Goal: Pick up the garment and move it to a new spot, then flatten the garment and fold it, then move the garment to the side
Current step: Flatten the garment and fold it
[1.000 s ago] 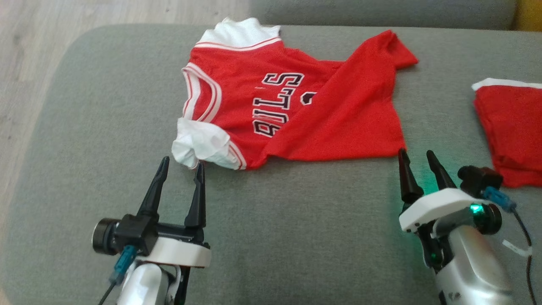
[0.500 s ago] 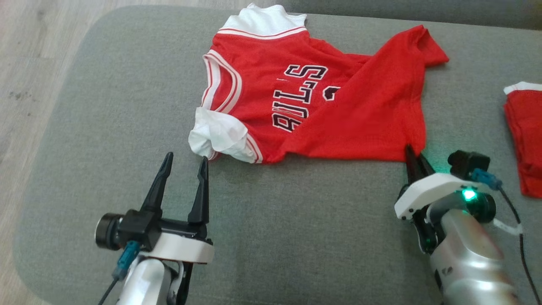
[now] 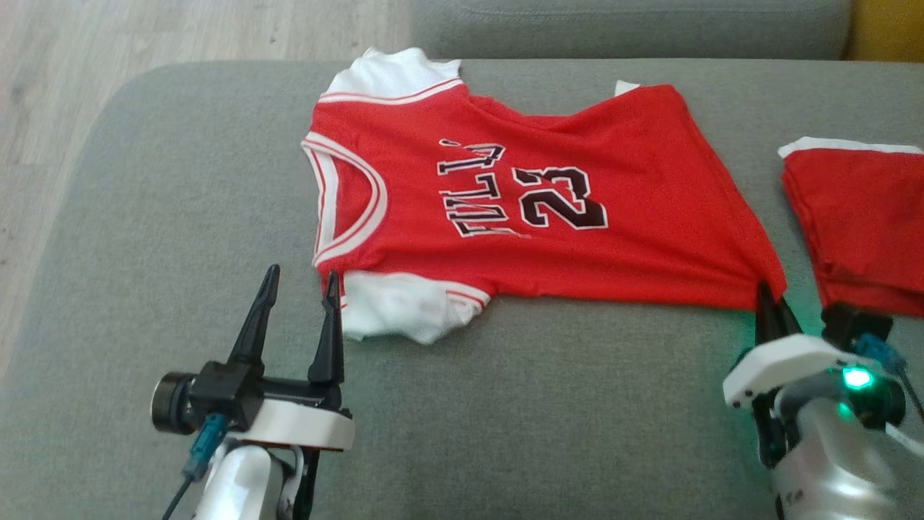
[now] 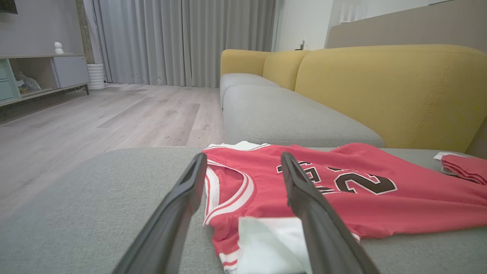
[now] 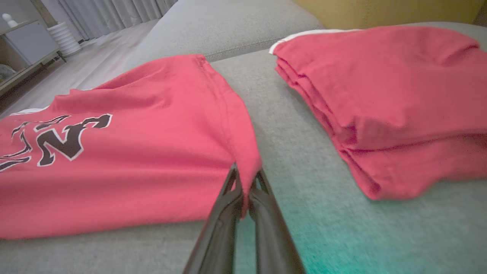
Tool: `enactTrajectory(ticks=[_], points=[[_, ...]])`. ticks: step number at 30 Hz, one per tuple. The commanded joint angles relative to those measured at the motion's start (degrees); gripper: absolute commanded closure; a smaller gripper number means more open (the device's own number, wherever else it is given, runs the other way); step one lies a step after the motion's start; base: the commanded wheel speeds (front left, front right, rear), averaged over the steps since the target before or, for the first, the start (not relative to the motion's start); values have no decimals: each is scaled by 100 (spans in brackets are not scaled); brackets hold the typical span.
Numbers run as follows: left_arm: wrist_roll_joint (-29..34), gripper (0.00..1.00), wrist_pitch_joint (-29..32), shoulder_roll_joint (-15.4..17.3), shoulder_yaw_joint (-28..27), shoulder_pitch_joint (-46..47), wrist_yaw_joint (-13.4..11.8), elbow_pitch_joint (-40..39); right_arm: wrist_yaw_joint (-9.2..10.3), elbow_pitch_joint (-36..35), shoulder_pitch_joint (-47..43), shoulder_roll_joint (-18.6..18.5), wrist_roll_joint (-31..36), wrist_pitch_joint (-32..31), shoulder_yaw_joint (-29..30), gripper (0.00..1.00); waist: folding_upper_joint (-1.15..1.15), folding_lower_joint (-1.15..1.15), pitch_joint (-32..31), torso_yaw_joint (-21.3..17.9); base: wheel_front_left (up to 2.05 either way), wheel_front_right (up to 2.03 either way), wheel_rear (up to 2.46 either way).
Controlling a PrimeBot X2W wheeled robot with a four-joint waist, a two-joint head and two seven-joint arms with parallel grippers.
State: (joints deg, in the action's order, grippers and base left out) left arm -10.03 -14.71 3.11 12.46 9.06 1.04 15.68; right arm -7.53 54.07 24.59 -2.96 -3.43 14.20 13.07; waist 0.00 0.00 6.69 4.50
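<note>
Jaws on my right gripper (image 3: 769,297) are clamped together on the near hem corner of the red number 23 jersey (image 3: 635,188); jaws on my left gripper (image 3: 302,273) stand apart, holding nothing. I see the grey sofa cushion (image 3: 180,217) carrying everything. The jersey lies spread mostly flat across it, collar toward my left. A folded red garment (image 3: 859,217) sits near its hem, not touching. The white sleeve (image 3: 404,314) lies just beside my left fingertips (image 3: 330,310), perhaps touching one; I can't tell.
</note>
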Motion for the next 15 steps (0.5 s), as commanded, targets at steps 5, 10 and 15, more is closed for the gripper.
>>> enactTrajectory(ticks=[5, 10, 15], points=[[59, 0, -29, 29, -231, 70, -34, -172, 4, -632, -145, 8, 23, 78, -255, 0, 0, 0, -114, -123, 0, 0, 0], [56, 0, -29, 28, -240, 16, -24, -140, 4, -1335, -420, 8, -443, 78, -943, 0, 0, 0, -212, -160, 0, 0, 0], [64, 0, -29, 32, -261, -47, -27, -136, 4, -2244, -946, 8, -990, 79, -1778, 0, 0, 0, -289, -214, 0, 0, 0]])
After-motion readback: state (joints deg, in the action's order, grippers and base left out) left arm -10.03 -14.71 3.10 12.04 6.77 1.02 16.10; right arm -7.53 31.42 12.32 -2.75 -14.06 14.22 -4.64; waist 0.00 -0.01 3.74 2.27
